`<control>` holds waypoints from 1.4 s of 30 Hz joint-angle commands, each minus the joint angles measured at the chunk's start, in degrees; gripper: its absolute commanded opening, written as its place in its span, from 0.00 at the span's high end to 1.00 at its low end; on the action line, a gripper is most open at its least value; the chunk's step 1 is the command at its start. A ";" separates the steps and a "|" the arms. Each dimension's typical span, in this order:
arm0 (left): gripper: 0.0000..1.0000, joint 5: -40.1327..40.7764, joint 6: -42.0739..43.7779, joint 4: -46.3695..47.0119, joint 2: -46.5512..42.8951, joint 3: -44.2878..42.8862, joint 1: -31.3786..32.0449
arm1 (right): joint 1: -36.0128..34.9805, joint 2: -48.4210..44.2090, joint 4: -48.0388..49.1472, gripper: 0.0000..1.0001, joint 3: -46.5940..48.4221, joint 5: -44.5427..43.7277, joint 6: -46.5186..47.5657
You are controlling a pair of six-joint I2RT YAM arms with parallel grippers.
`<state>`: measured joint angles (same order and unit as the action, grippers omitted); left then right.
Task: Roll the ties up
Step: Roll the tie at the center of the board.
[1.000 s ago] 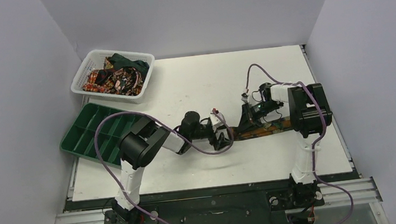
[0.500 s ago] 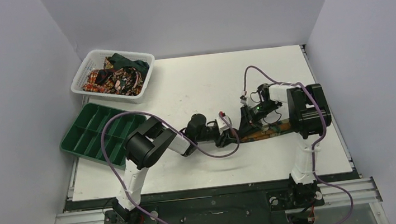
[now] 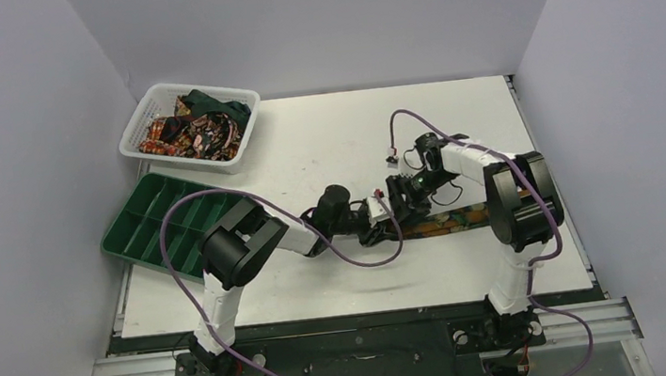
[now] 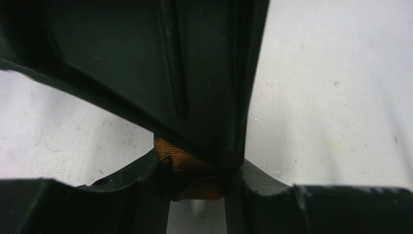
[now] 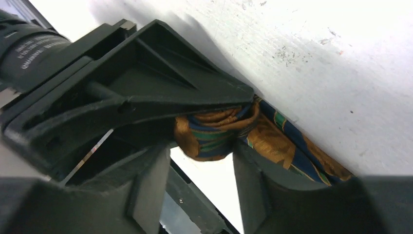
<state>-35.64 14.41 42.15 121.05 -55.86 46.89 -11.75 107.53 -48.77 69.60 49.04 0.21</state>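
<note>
Pinching the coiled end of a tie (image 5: 214, 134) — left gripper (image 3: 374, 232), jaws narrow on orange fabric. Right gripper (image 3: 400, 199) — jaws apart, straddling that coil. Uncoiled strip flat on the table (image 3: 323, 132), running rightward. Back left, other ties (image 3: 193, 133) heaped in white basket (image 3: 176, 158).

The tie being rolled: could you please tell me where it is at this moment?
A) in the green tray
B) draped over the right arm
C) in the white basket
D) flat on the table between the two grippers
D: the tie lies along the white table, its coiled end pinched by the left gripper, with the right gripper open around it.
</note>
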 commanded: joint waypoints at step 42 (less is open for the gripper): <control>0.81 -4.96 -2.57 -4.23 5.18 -4.96 0.31 | 7.34 4.14 -5.35 0.67 0.76 -4.17 7.22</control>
<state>-41.58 11.68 46.46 126.32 -60.55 48.47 -4.91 116.90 -58.00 69.56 48.90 4.56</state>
